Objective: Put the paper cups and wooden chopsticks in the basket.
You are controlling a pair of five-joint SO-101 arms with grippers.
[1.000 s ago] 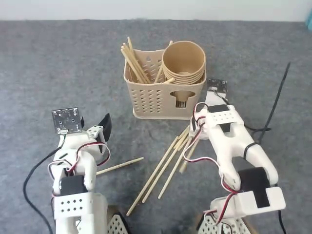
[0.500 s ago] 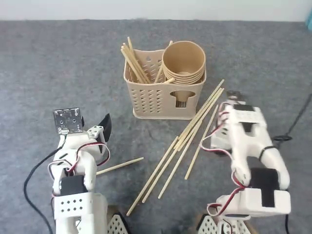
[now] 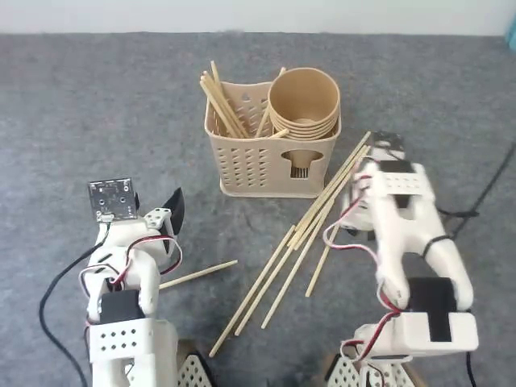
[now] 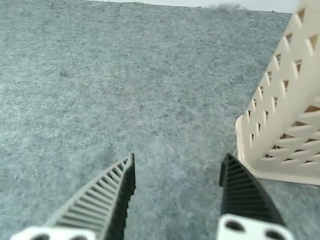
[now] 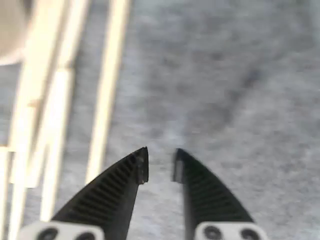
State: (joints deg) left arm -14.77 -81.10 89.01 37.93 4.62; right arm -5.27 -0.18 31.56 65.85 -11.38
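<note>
No legible text or markings

grey felt tabletop (image 3: 81, 97), white wall (image 3: 242, 14) behind

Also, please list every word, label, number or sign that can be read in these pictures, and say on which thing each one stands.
No text can be read in any view.
The basket, the paper cups and the chopsticks show no print.
The small circuit board on the left arm's wrist carries tiny marks, which are too small to read.
</note>
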